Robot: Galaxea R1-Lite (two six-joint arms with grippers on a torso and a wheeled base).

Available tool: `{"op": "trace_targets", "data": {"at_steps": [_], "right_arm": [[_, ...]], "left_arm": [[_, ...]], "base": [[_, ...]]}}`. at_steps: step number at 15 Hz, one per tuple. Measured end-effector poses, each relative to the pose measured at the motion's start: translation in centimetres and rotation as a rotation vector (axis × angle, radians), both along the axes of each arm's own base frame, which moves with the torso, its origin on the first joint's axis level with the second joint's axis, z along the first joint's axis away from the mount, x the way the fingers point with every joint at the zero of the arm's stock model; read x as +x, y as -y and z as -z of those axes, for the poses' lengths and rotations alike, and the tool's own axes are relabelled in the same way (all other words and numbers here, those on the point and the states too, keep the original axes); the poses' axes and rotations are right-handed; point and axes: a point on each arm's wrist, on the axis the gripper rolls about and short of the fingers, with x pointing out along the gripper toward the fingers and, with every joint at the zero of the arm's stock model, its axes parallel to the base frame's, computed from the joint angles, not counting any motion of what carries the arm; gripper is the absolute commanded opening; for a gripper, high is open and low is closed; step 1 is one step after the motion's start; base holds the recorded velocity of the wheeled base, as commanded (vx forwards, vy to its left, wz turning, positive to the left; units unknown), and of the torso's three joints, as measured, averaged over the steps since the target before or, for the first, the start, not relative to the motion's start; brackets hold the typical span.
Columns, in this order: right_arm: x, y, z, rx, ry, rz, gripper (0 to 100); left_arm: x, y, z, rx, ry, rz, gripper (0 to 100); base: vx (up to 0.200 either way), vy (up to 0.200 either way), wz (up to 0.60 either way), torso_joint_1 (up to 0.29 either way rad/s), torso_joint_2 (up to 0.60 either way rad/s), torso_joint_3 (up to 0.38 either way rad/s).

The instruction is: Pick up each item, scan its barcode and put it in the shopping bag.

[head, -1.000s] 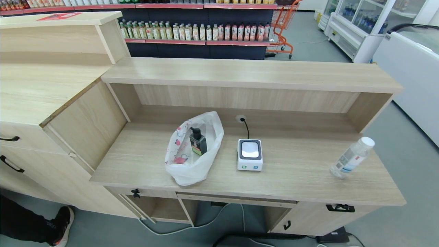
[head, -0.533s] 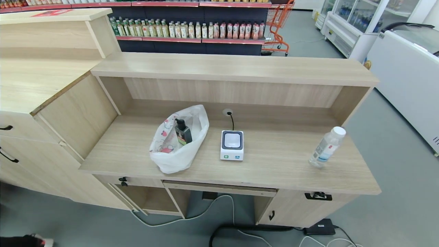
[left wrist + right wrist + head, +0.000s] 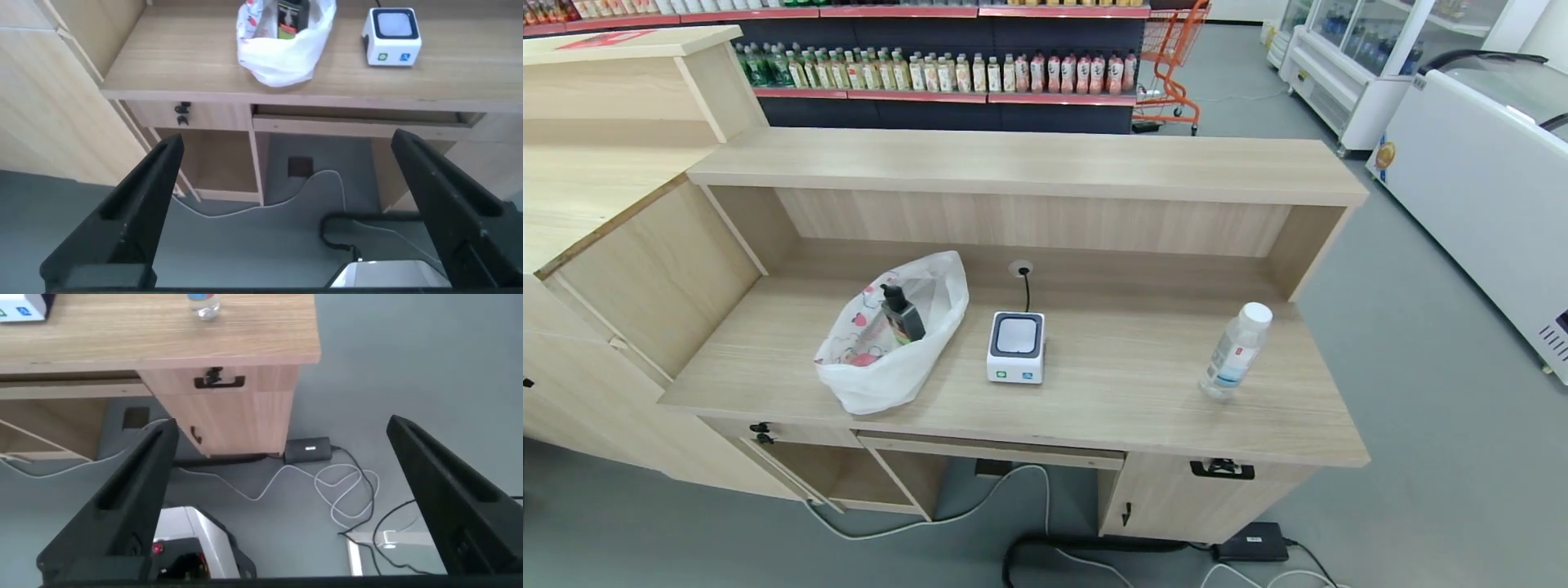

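Observation:
A white plastic shopping bag (image 3: pixel 882 371) lies open on the wooden counter (image 3: pixel 1111 400), left of centre, with a dark pump bottle (image 3: pixel 903 315) standing inside it. Just to its right sits the white barcode scanner (image 3: pixel 1015 347), window facing up. A clear bottle with a white cap (image 3: pixel 1235 353) stands upright near the counter's right end. My left gripper (image 3: pixel 286 220) hangs open in front of the counter, above the height of its top, facing the bag (image 3: pixel 282 61) and scanner (image 3: pixel 392 37). My right gripper (image 3: pixel 282 510) is open too, before the counter's right corner, above the height of its top.
A raised shelf (image 3: pixel 1029 163) overhangs the back of the counter, and a taller cabinet (image 3: pixel 629 269) walls its left side. Cables (image 3: pixel 343 490) and a power brick (image 3: pixel 1252 543) lie on the floor below. A white freezer (image 3: pixel 1478 180) stands at the right.
The head camera has moved, so the whole picture has shifted left. The bag, scanner and bottle hold their places on the counter.

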Motion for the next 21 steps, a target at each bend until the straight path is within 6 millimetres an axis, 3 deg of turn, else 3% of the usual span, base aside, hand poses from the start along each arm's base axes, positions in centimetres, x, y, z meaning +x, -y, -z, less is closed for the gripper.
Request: {"op": "trace_targets", "data": {"at_steps": [5, 9, 13, 15, 17, 19, 21], "right_arm": [[0.0, 0.0, 0.0, -0.002, 0.0, -0.015, 100], [0.0, 0.0, -0.1, -0.035, 0.0, -0.022, 100], [0.4, -0.2, -4.1, -0.026, 0.059, -0.161, 100], [2.7, -0.5, -7.0, -0.019, 0.048, -0.198, 100], [6.1, -0.9, -8.7, -0.002, 0.008, -0.222, 100], [9.9, -1.6, -8.8, 0.025, -0.051, -0.262, 100], [13.1, -2.8, -7.0, 0.04, -0.173, -0.322, 100]], "left_arm": [[0.3, 0.0, -0.1, 0.003, -0.036, 0.025, 100], [0.3, -0.1, -0.1, -0.045, -0.042, 0.024, 100], [0.3, -0.1, -0.1, -0.046, -0.043, 0.023, 100], [0.3, -0.1, -0.1, -0.046, -0.043, 0.021, 100], [0.3, -0.1, -0.1, -0.046, -0.043, 0.022, 100], [0.3, -0.1, -0.1, -0.046, -0.043, 0.022, 100], [0.3, -0.1, -0.1, -0.046, -0.043, 0.022, 100]], "base": [[0.2, -0.2, 0.0, -0.001, 0.0, 0.003], [0.0, -0.05, 0.0, 0.003, 0.0, 0.001], [0.0, 0.0, 0.0, 0.0, 0.0, 0.0], [0.0, 0.0, 0.0, 0.0, 0.0, 0.0], [0.0, 0.0, 0.0, 0.0, 0.0, 0.0], [0.0, 0.0, 0.0, 0.0, 0.0, 0.0], [0.0, 0.0, 0.0, 0.0, 0.0, 0.0]]}}
